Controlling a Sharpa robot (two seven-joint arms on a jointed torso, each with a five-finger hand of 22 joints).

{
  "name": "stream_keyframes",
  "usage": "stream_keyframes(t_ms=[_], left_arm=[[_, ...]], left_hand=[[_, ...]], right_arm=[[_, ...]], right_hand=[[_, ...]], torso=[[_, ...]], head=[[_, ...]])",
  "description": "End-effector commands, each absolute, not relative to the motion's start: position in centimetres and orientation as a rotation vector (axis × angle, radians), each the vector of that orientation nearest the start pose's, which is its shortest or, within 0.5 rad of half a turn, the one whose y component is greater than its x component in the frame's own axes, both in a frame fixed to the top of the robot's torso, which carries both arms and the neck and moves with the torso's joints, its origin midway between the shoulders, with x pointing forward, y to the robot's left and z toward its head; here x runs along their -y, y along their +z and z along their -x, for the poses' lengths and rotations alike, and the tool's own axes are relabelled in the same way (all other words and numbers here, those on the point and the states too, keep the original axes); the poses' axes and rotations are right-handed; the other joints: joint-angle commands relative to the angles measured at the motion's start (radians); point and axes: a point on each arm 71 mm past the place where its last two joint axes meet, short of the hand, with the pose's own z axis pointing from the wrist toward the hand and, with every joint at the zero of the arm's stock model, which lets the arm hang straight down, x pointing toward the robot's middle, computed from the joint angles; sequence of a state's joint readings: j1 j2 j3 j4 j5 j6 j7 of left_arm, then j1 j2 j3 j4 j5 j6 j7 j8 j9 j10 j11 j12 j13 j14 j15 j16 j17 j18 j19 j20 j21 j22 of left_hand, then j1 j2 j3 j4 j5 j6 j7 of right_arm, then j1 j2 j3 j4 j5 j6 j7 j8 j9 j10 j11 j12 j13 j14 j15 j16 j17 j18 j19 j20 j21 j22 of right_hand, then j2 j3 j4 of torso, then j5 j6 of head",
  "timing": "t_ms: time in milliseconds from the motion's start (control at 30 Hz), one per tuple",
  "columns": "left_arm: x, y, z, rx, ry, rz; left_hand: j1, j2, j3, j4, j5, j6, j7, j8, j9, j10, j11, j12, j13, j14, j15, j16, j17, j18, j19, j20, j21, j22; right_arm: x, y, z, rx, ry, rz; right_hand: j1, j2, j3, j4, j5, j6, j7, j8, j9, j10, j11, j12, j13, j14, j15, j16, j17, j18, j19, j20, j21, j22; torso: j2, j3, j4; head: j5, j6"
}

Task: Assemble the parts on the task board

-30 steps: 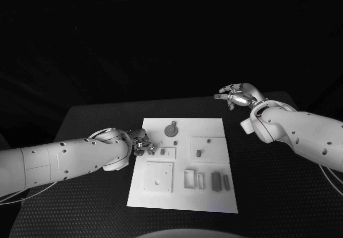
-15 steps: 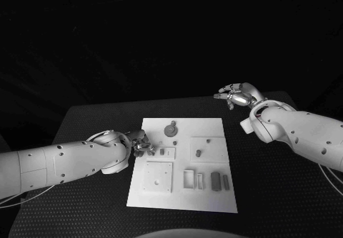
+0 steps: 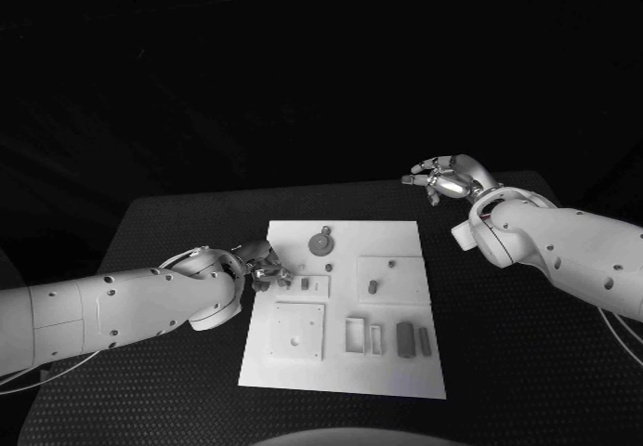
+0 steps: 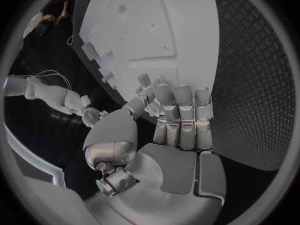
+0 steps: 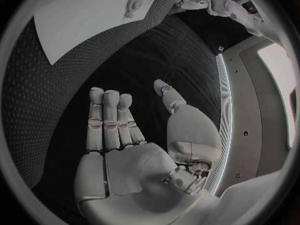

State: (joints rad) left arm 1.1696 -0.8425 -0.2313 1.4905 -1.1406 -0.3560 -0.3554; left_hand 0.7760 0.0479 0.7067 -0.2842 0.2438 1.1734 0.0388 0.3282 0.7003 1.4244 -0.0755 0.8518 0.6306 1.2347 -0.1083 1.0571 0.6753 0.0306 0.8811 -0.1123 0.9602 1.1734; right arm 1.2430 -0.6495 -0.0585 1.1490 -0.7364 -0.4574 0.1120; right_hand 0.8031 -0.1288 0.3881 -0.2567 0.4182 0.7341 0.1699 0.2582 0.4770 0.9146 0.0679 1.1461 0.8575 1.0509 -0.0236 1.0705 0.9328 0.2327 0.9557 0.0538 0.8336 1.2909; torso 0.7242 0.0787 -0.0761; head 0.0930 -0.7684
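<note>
The white task board (image 3: 402, 376) lies mid-table, with a corner of it showing as the task board (image 4: 187, 30) in the left wrist view. My left hand (image 3: 260, 264) sits at its left edge with fingers curled in. There the left hand (image 4: 169, 120) brings thumb and fingertips together on a small grey part (image 4: 145, 79), which looks pinched. My right hand (image 3: 443, 177) hovers beyond the board's far right corner, fingers apart and holding nothing. The right wrist view shows the right hand (image 5: 125, 130) as an empty palm. A round grey part (image 3: 321, 243) lies near the board's far edge.
Two upright grey bars (image 3: 405, 339) and a rectangular frame (image 3: 355, 335) stand at the board's near right. A square plate with holes (image 3: 297, 331) sits near left. Small pegs (image 3: 373, 286) stand mid-board. Black matting (image 3: 536, 353) surrounds the board.
My left forearm has barely moved, and its hand stays at the board's left edge. The right hand has not moved.
</note>
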Motion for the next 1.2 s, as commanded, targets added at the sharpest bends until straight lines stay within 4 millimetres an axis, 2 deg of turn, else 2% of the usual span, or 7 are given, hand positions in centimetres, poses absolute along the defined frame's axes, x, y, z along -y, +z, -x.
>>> stream_keyframes(t_ms=[33, 233, 433, 1033, 1200], left_arm=[[-23.4, -27.7, -45.7, -1.976, -0.455, 0.295], [-23.4, -27.8, -45.7, -1.980, -0.451, 0.296], [-23.5, -27.9, -45.8, -1.965, -0.450, 0.302], [-23.3, -28.9, -45.5, -2.021, -0.444, 0.284], [-23.3, -29.0, -45.4, -2.032, -0.441, 0.281]], left_hand=[[0.013, 0.001, 0.011, -0.002, 0.003, 0.041, -0.032, 0.004, 0.001, -0.008, -0.027, 0.006, 0.002, -0.003, -0.007, 0.004, 0.001, 0.011, 0.007, -0.096, 0.003, 0.001], [0.013, 0.001, 0.011, 0.000, 0.001, 0.041, -0.032, 0.004, 0.001, -0.008, -0.027, 0.006, 0.002, -0.002, -0.008, 0.004, 0.000, 0.011, 0.008, -0.096, 0.003, 0.001], [0.012, 0.002, 0.011, 0.004, -0.010, 0.039, -0.032, 0.002, 0.000, -0.010, -0.027, 0.005, 0.001, -0.003, -0.009, 0.002, -0.001, 0.010, 0.010, -0.097, 0.002, 0.002], [0.014, 0.002, 0.012, 0.003, -0.012, 0.039, -0.032, 0.001, 0.000, -0.009, -0.027, 0.006, 0.001, -0.003, -0.009, 0.002, -0.002, 0.010, 0.010, -0.097, 0.001, 0.002], [0.014, 0.003, 0.012, 0.003, -0.012, 0.039, -0.032, 0.001, 0.000, -0.009, -0.027, 0.006, 0.001, -0.003, -0.009, 0.002, -0.002, 0.010, 0.010, -0.097, 0.000, 0.002]], right_arm=[[22.2, -18.3, -55.9, -1.533, 0.895, -0.526], [22.3, -18.4, -55.9, -1.532, 0.894, -0.527], [22.3, -18.3, -55.9, -1.532, 0.895, -0.527], [22.3, -18.4, -55.9, -1.533, 0.893, -0.527], [22.4, -18.4, -55.9, -1.532, 0.892, -0.528]], right_hand=[[-0.008, 0.001, -0.002, 0.006, 0.004, 0.028, 0.025, 0.005, -0.001, -0.141, 0.017, 0.005, -0.002, -0.010, 0.000, 0.005, -0.001, 0.029, -0.004, 0.005, -0.003, -0.001], [-0.008, 0.001, -0.002, 0.006, 0.004, 0.028, 0.025, 0.005, -0.001, -0.141, 0.017, 0.005, -0.003, -0.010, 0.000, 0.005, -0.002, 0.029, -0.004, 0.005, -0.004, -0.001], [-0.008, 0.001, -0.002, 0.006, 0.004, 0.028, 0.025, 0.005, -0.001, -0.141, 0.017, 0.006, -0.003, -0.010, 0.000, 0.005, -0.002, 0.029, -0.004, 0.005, -0.004, 0.000], [-0.008, 0.002, -0.003, 0.006, 0.004, 0.028, 0.025, 0.006, -0.002, -0.141, 0.016, 0.007, -0.006, -0.010, 0.000, 0.006, -0.004, 0.029, -0.003, 0.005, -0.005, 0.000], [-0.008, 0.002, -0.003, 0.006, 0.004, 0.028, 0.025, 0.006, -0.002, -0.141, 0.016, 0.008, -0.006, -0.010, 0.000, 0.006, -0.004, 0.029, -0.003, 0.005, -0.005, 0.000]], torso=[[0.000, 0.0006, 0.0003], [0.001, 0.0008, -0.0025], [0.000, 0.0006, -0.0010], [0.000, -0.0003, -0.0024], [0.000, -0.0006, -0.0008]], head=[[0.001, -0.001], [0.005, -0.003], [0.005, -0.003], [0.005, -0.008], [0.005, -0.003]])
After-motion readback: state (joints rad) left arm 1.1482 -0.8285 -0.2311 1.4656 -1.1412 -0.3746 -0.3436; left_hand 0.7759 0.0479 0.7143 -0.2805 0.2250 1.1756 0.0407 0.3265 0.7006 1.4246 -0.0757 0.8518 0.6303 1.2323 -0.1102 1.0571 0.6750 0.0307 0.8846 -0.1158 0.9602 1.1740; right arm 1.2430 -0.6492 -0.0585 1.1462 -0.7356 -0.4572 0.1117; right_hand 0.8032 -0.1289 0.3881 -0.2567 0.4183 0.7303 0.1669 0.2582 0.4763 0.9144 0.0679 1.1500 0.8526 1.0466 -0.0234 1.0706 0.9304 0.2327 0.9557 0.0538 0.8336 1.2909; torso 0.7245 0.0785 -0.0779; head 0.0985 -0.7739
